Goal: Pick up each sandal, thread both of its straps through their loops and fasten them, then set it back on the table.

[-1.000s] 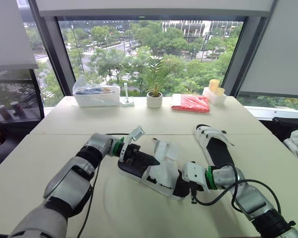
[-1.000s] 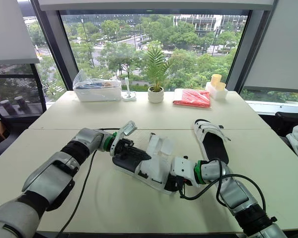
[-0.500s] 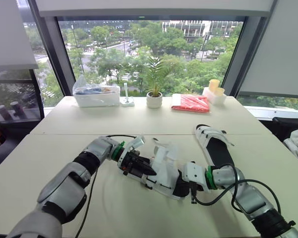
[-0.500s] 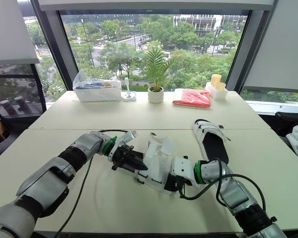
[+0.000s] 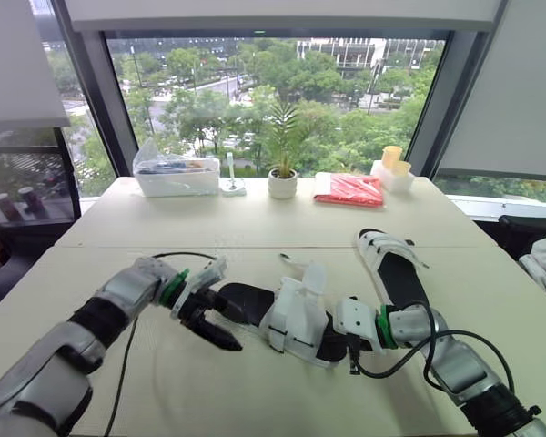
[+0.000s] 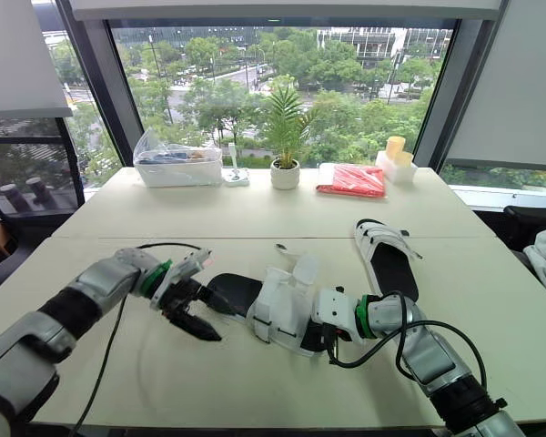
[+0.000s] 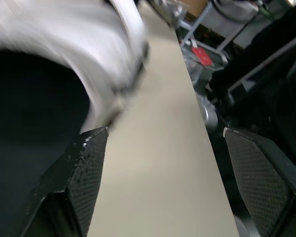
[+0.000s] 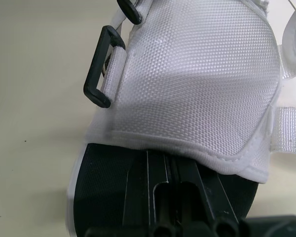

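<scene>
Pale conference table [image 5: 255,228] by a big window [image 5: 282,100] — left gripper [image 5: 215,324] hangs wide open, empty, just beside the heel of the white-strapped, black-soled sandal [image 5: 291,314]. The right gripper [image 5: 338,339] rests shut on its other end. Its straps [image 5: 302,296] look loose and the black plastic loop [image 8: 102,66] is empty, while the second sandal [image 5: 391,269] lies apart — early days, I'd say.

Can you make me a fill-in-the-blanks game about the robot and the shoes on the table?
The left gripper has its jaws ___ and holds nothing. The right gripper rests shut on the near sandal, one of ___ sandals. The far sandal lies on the ___. The packet beside the potted plant is ___.
Missing: open, two, table, red.
</scene>
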Robot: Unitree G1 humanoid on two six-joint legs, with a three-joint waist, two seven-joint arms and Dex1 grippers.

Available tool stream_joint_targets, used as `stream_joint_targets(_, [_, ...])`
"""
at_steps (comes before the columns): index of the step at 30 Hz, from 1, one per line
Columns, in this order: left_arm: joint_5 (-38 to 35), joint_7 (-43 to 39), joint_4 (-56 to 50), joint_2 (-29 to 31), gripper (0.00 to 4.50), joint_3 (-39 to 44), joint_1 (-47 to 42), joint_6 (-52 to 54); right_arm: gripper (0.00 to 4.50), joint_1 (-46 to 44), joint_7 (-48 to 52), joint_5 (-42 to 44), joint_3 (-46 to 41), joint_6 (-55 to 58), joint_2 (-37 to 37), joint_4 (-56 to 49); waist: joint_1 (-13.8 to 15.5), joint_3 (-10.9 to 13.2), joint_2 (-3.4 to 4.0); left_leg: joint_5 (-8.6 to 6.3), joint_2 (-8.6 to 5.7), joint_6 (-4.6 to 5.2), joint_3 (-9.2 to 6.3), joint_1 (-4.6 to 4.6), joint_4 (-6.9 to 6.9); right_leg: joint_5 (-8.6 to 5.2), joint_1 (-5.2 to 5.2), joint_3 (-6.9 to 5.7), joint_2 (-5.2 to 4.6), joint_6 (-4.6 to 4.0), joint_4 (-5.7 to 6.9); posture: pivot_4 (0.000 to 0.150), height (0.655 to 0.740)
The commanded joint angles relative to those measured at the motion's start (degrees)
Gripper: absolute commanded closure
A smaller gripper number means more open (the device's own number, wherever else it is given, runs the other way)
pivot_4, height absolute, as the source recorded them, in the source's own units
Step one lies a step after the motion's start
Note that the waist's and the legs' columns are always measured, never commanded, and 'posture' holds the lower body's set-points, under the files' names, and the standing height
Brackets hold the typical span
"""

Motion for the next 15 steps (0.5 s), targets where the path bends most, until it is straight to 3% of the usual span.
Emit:
stream_joint_targets(1, [3.6,3.1,-2.3,-3.6,0.51,6.0,4.1,-6.7,4.5,1.4,0.5,-2.5,4.1,0.8,0.9,3.0,0.1,0.0,0.0,0.0,0.0,0.0,0.0,0.02,0.06,0.0,0.03,-0.01,-0.01,0.0,0.02,0.15,0.74])
stream_joint_targets(6, [8.1,6.8,-2.0,-8.5,0.51,10.4,8.1,-11.2,4.5,1.2,0.8,-2.5,3.9,0.6,0.8,3.2,0.1,0.0,0.0,-0.09,0.05,0.16,-0.01,-0.07,0.55,0.0,0.07,-0.04,0.0,0.0,0.27,0.15,0.74])
stream_joint_targets(15, [11.4,6.4,-4.5,-13.2,0.51,13.5,10.7,-11.2,4.5,1.6,1.0,-2.5,3.8,0.9,0.7,2.9,0.2,0.0,0.0,-0.11,0.03,0.19,0.0,-0.05,0.59,0.0,0.09,-0.04,0.02,0.0,0.33,0.15,0.74])
